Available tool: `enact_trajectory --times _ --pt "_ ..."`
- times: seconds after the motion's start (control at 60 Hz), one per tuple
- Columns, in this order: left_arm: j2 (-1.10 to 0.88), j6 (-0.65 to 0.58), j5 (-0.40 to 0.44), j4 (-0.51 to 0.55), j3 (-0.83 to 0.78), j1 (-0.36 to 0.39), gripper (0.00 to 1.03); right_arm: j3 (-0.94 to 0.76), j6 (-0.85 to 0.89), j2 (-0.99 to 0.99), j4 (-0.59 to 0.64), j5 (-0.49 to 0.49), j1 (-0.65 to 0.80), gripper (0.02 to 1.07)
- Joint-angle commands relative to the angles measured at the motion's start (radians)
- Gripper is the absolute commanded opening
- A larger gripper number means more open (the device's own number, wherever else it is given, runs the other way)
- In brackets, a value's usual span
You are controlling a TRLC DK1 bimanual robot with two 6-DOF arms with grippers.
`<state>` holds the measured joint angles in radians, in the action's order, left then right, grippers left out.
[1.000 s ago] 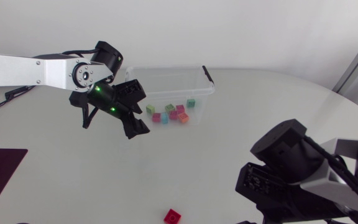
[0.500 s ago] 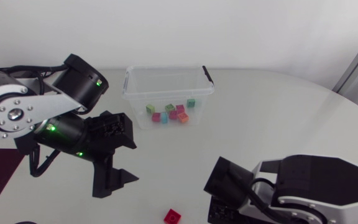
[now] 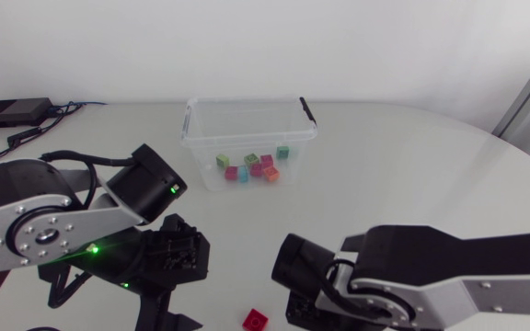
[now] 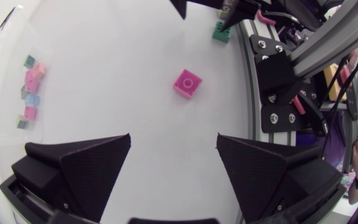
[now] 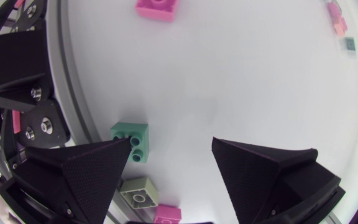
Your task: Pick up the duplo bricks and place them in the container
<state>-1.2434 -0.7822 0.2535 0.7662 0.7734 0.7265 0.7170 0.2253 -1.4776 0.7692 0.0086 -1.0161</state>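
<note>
I judged this to be the pick-up step, with nothing gripped yet. My left hand [image 4: 173, 140] hung over the table [image 4: 117, 74] with its fingers wide apart and empty, and the pink brick [image 4: 187, 83] lay ahead of it, well short of the gap. My right hand [image 5: 171, 146] was also spread and empty. The green brick [image 5: 130, 140] sat right at the tip of one finger, not centred between the two (I could not tell from that view whether they touched). A pale brick [image 5: 138, 195] lay close beside it, near the table's edge.

The container [image 3: 188, 120] stood at the far side of the table, well apart from both hands, with a handful of small bricks [image 3: 251, 167] on its floor.

For the next move, I reckoned the right hand needed a small sideways shift to bring the green brick into the middle of its gap, then a straight descent and a squeeze. The left hand needed to advance over the pink brick first. With both hands working so near each other, I thought it wiser to send one in at a time.
</note>
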Motion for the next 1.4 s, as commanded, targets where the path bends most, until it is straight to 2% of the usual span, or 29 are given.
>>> enact_trajectory --times 0.0,0.167,0.3,0.4,0.5,0.65,0.8,1.133,1.233,1.25,1.383 --pt "-0.008 0.020 0.004 -0.001 -0.028 0.047 0.97 0.025 0.054 -0.026 -0.019 0.030 0.076 0.96" --pt "-0.057 0.037 0.004 -0.050 -0.033 0.149 0.97 0.078 0.141 -0.036 -0.054 0.036 0.225 0.96" --pt "-0.139 0.032 0.001 -0.099 -0.031 0.198 0.97 0.090 0.137 0.062 -0.042 0.025 0.226 0.96" --pt "-0.238 0.000 -0.023 -0.146 -0.022 0.206 0.97 0.067 0.086 0.128 -0.007 0.016 0.183 0.96" --pt "-0.349 -0.058 -0.040 -0.186 0.033 0.182 0.94 0.021 0.032 0.186 0.002 0.016 0.134 0.96" --pt "-0.398 -0.095 -0.068 -0.196 0.078 0.180 0.93 -0.011 0.019 0.235 0.012 0.014 0.134 0.96" --pt "-0.429 -0.137 -0.135 -0.196 0.110 0.208 0.93 -0.033 0.017 0.269 0.015 0.010 0.143 0.96" --pt "-0.472 -0.192 -0.198 -0.219 0.130 0.281 0.73 -0.050 0.013 0.289 0.024 0.002 0.149 0.96" --pt "-0.505 -0.193 -0.209 -0.220 0.167 0.294 0.65 -0.053 0.013 0.303 0.027 0.002 0.152 0.96" --pt "-0.518 -0.193 -0.215 -0.219 0.176 0.301 0.60 -0.053 0.013 0.306 0.028 0.002 0.152 0.96" --pt "-0.538 -0.193 -0.220 -0.215 0.201 0.309 0.55 -0.060 0.013 0.319 0.036 0.001 0.154 0.96"
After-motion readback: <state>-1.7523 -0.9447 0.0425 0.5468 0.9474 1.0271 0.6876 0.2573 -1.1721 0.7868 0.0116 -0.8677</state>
